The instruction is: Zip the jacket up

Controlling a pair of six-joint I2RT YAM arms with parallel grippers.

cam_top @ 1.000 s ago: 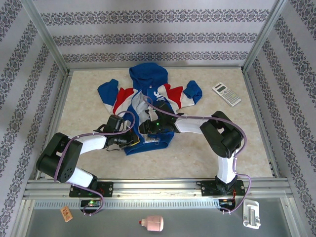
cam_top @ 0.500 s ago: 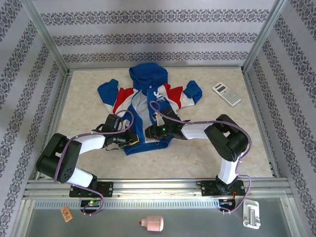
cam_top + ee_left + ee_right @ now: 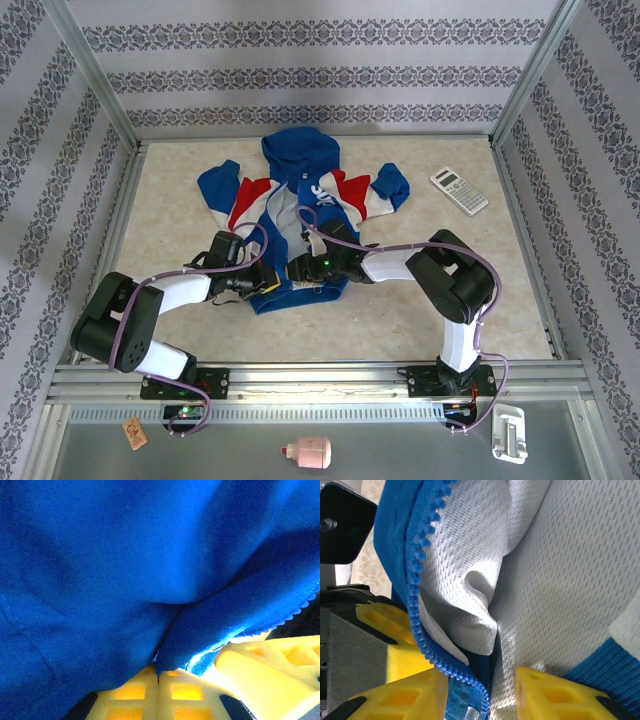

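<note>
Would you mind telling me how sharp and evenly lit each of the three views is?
Top external: evenly lit and sharp across the jacket. Left wrist: its blue cloth sits too close and blurs, while the yellow fingers glare, overexposed. Right wrist: zipper teeth and mesh lining are crisp, with shadow in the folds.

I count one jacket [image 3: 300, 200] on the table [image 3: 400, 310]. I count one calculator [image 3: 459, 190] too. There are two claws, the left claw [image 3: 268, 283] and the right claw [image 3: 298, 268]. Down at the front I see one pink bottle [image 3: 308, 454], one white clip [image 3: 509, 433] and one little brown tag [image 3: 134, 433].
</note>
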